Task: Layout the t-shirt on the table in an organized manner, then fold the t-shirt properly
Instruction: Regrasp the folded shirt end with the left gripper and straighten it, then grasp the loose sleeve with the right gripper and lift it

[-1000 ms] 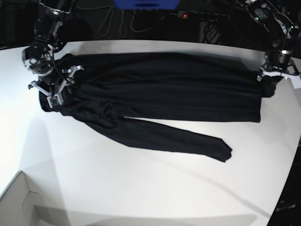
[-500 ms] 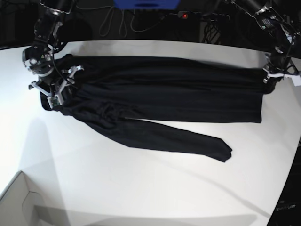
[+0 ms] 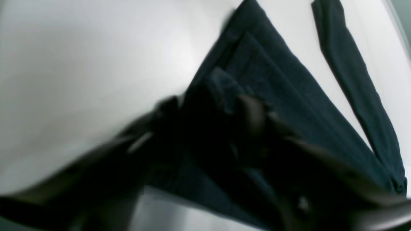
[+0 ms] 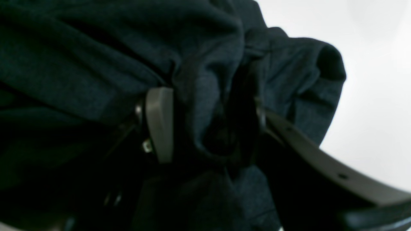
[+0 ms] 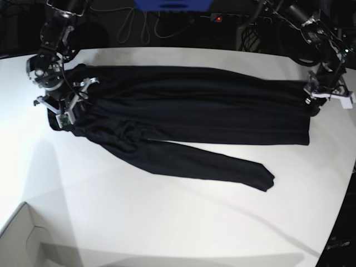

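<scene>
The t-shirt [image 5: 189, 114] lay stretched along the surface's [image 5: 167, 222] far edge. The right gripper [image 4: 208, 128] stood wide with bunched cloth between its jaws. The left gripper's [image 5: 322, 94] opening was blurred; I cannot tell.

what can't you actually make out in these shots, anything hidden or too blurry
- Left gripper: its wrist view is motion-blurred, so whether it holds the t-shirt cannot be told; small in the base view.
- Right gripper: its fingers straddle a bunched fold, but dark cloth hides whether they pinch it.
- T-shirt collar and front: lost in black folds in every view.
- White box: cut off by the base view's lower left corner.
</scene>
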Robot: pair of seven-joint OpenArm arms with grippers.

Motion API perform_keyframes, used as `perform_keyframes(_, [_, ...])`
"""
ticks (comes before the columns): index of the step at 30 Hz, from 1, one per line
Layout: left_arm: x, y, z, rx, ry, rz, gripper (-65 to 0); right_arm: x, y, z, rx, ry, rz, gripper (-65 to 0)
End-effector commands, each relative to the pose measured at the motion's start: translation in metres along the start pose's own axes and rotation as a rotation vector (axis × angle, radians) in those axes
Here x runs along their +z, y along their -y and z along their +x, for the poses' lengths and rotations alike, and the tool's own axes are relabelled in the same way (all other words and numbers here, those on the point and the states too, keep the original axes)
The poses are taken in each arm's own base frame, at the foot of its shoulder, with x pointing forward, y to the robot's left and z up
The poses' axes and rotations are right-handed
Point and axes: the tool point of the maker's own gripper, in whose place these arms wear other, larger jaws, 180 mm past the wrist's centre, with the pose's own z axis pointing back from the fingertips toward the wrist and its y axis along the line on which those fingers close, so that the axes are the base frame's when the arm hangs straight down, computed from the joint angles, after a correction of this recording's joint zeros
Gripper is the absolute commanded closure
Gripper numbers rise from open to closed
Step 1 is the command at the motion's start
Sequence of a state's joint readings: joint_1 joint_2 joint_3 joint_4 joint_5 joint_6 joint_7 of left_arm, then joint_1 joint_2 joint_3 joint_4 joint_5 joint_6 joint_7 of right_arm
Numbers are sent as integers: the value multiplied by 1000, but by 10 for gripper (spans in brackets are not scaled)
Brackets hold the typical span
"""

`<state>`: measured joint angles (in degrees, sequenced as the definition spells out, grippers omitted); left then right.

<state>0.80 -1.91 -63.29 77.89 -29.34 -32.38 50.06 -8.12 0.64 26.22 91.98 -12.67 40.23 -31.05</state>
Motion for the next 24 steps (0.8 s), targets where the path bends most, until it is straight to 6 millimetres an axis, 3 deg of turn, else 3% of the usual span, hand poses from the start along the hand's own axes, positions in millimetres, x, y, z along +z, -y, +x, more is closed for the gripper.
perform_keyframes(1, [5,1,16,-25,48,-10,-327,3,10,10,11,24,-27,-315])
perform_keyframes(7, [8,-1,21,-35,58,-6,-329,19,19,37,42,95,-75,-359])
perform_keyframes(12, [17,8,40,-82,110,-8,-332,33,22,56,61,144,-107,-375])
perform_keyframes(18, [26,21,61,-107,176,-36,-332,38,24,61,73,157,-122,-375])
perform_keyframes(24, [28,22,75,-108,202,-50,-332,41,26,65,82,168,-133,-373])
